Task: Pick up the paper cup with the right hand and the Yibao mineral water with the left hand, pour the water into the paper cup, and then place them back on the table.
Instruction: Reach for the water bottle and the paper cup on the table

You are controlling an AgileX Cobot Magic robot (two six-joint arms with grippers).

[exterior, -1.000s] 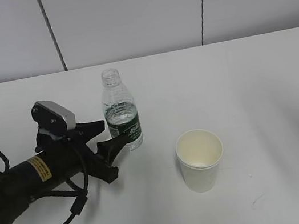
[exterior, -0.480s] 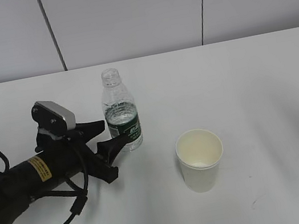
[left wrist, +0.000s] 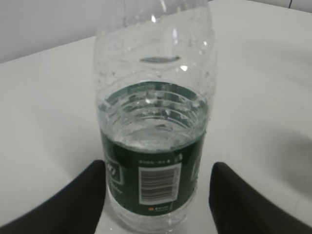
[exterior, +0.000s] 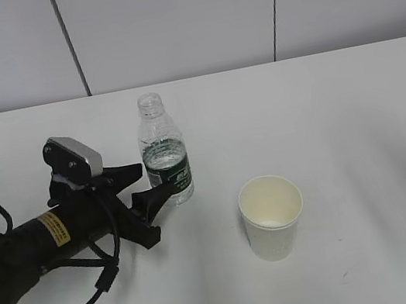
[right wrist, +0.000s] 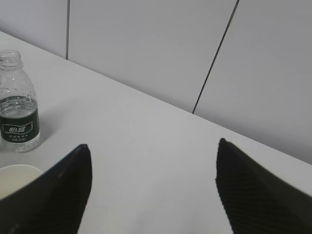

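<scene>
Yibao mineral water [exterior: 163, 151] stands upright and uncapped on the white desk [exterior: 353, 110], right between the two fingers of the left hand [exterior: 148, 184]. That hand is spread around the green label band; in its wrist view a gap shows on the right side between finger and bottle, so it straddles the bottle without pinching it.

Clear ribbed plastic like this is likely thin and springy, and may be slick. Water fills it to about the top of the label, so it should be light but sloshy. With no cap, a hard squeeze could push water up and out. The label band, level with the fingers, looks like the firmest place to grip.

Ahead of the left hand and off to its right, well apart from the bottle, stands the paper cup [exterior: 272, 216], upright. It shows only a cream interior, apparently empty. It is probably very light and easily crushed; a gentle hold around the mid wall should suit it.

The right hand [right wrist: 153, 180] is spread wide, holds nothing, and hangs well away from the cup.
</scene>
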